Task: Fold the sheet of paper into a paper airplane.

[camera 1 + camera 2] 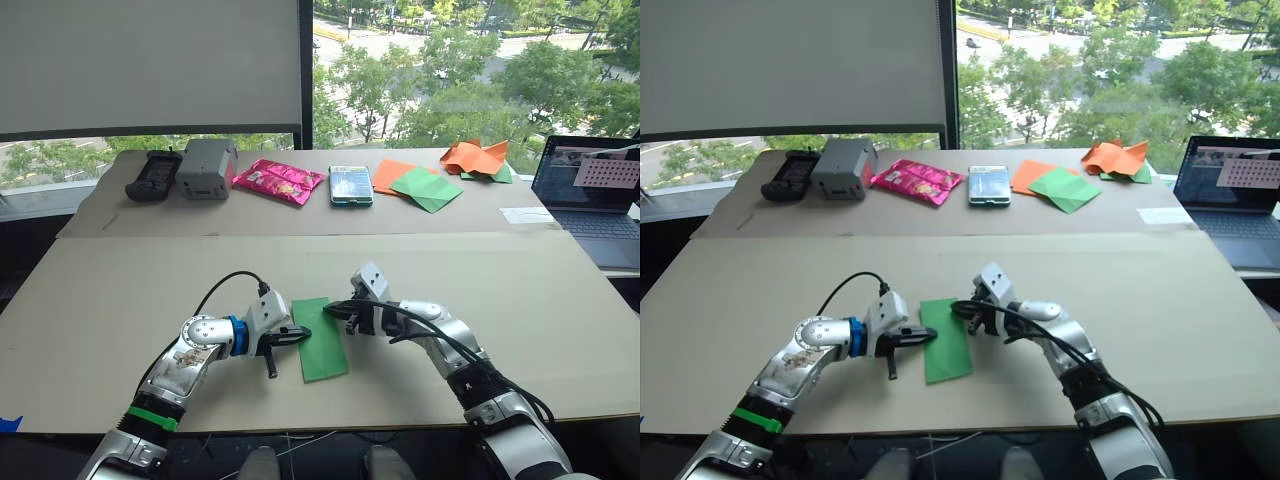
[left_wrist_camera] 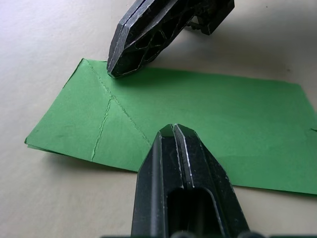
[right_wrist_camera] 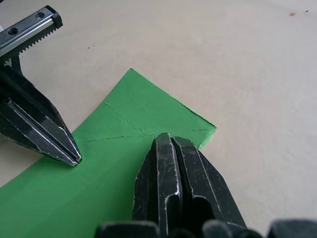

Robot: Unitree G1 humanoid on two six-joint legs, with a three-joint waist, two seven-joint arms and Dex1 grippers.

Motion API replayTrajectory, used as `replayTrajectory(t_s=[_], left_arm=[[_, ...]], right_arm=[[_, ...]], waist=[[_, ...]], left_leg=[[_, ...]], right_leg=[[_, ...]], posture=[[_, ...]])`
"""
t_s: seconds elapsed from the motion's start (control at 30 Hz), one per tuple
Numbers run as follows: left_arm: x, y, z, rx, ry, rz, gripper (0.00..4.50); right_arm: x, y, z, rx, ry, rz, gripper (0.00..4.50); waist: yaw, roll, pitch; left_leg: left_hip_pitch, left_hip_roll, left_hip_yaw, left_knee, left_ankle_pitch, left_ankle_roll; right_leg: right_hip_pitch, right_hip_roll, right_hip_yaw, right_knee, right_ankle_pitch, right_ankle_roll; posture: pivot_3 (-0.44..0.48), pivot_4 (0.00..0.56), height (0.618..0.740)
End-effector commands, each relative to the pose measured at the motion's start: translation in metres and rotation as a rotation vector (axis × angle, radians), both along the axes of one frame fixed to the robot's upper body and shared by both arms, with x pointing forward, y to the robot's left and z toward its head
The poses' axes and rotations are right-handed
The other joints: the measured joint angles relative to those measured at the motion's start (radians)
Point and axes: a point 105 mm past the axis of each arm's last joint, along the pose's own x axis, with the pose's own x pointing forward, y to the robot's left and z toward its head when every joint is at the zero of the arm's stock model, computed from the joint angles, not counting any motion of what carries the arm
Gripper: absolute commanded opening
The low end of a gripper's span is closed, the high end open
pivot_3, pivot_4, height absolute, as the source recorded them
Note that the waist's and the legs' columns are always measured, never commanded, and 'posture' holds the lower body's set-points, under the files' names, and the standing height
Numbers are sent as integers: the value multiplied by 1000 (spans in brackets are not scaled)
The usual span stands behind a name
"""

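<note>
The sheet of paper (image 1: 322,345) is bright green and lies flat on the tan table near the front edge, folded into a narrow strip with crease lines near one end (image 2: 106,116). My left gripper (image 1: 300,335) is shut, its tip resting on the strip's left edge (image 2: 174,133). My right gripper (image 1: 333,310) is also shut, and its tip presses the strip's far right corner (image 3: 168,141). The two tips lie close together across the paper's far end. Neither gripper has paper between its fingers.
Along the back of the table lie a black device (image 1: 152,175), a grey box (image 1: 205,168), a pink packet (image 1: 278,180), a small clear-lidded box, orange and duller green sheets (image 1: 415,185) and a crumpled orange-and-green heap (image 1: 478,158). A laptop (image 1: 590,190) stands at the right.
</note>
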Motion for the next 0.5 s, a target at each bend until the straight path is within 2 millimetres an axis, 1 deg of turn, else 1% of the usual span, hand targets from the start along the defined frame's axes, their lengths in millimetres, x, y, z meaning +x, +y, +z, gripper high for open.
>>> replayTrajectory(t_s=[0.03, 0.3, 0.4, 0.5], left_arm=[[-5, 3, -8, 37, 21, 1, 0], [-5, 4, -8, 40, 15, 8, 0], [-6, 5, -8, 44, 13, 8, 0], [-5, 5, -8, 44, 12, 10, 0]], right_arm=[[8, -3, -6, -34, 10, -20, 43], [16, 0, -6, -26, 8, -25, 43], [14, -1, -7, -25, 8, -16, 43], [7, -3, -10, -20, 13, 2, 43]], waist=[[-1, 1, 0], [-4, 1, -1], [-5, 2, -1], [-4, 3, -2]], left_leg=[[0, 0, 0, 0, 0, 0], [0, 0, 0, 0, 0, 0], [0, 0, -1, 0, 0, 0], [0, 0, -1, 0, 0, 0]], right_leg=[[0, 0, 0, 0, 0, 0], [1, 1, 1, 1, 0, 0], [1, 1, 1, 1, 0, 0], [1, 1, 1, 1, 0, 0]], posture=[[0, 150, 718], [0, 150, 718], [0, 150, 718], [0, 150, 718]])
